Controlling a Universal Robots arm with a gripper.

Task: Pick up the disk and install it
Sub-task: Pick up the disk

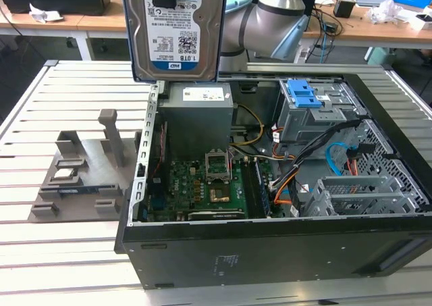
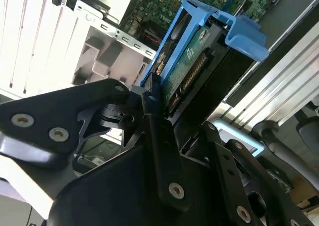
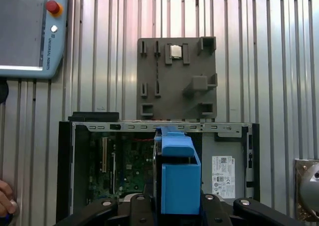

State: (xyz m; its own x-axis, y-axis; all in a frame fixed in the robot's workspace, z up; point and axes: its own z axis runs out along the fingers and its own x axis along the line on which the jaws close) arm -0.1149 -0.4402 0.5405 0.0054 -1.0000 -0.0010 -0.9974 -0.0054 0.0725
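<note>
Pinching the disk [image 1: 174, 29] tight between the gripper [image 2: 174, 109] fingers [image 2: 155, 136]. Sticking out past the fingertips, blue frame [image 2: 239, 34] at the far end. Hanging up high, with the open computer box [image 1: 270, 259] down below the fingers.

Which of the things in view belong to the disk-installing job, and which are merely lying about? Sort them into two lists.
Belonging to the job: the disk, held by the claw above the open computer case; the drive cage inside it.
Lying about: grey parts holder; control tablet; crumpled paper.
</note>
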